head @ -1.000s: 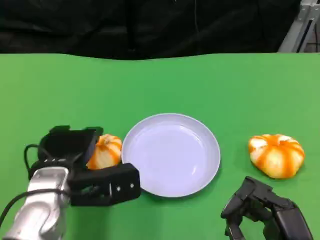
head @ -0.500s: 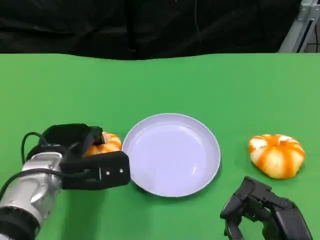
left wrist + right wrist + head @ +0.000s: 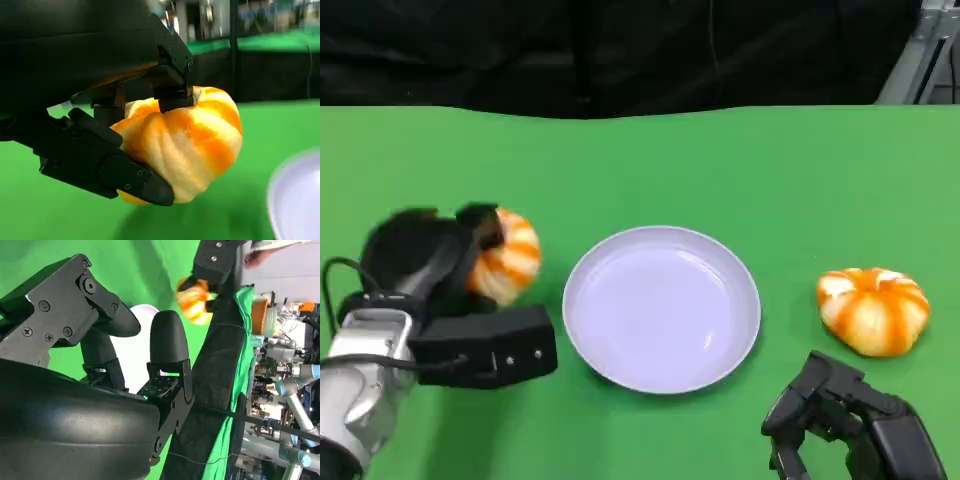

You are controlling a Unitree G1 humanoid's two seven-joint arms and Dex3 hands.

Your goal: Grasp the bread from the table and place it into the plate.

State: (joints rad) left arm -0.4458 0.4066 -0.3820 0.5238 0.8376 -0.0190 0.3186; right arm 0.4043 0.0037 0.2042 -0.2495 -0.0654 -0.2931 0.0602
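the left hand (image 3: 440,275) grips a round orange-and-white striped bread roll (image 3: 504,256), lifted off the green table (image 3: 650,160), just left of the white round plate (image 3: 662,308). a second striped roll (image 3: 872,308) lies right of the plate. the right hand (image 3: 845,420) rests nearby, fingers closed, holding nothing.

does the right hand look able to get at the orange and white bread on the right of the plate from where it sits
Probably yes. The right hand sits low near the table's front edge with nothing in it, and the orange and white striped bread roll lies just beyond it on bare green cloth, apart from the round white plate. Nothing stands between them.
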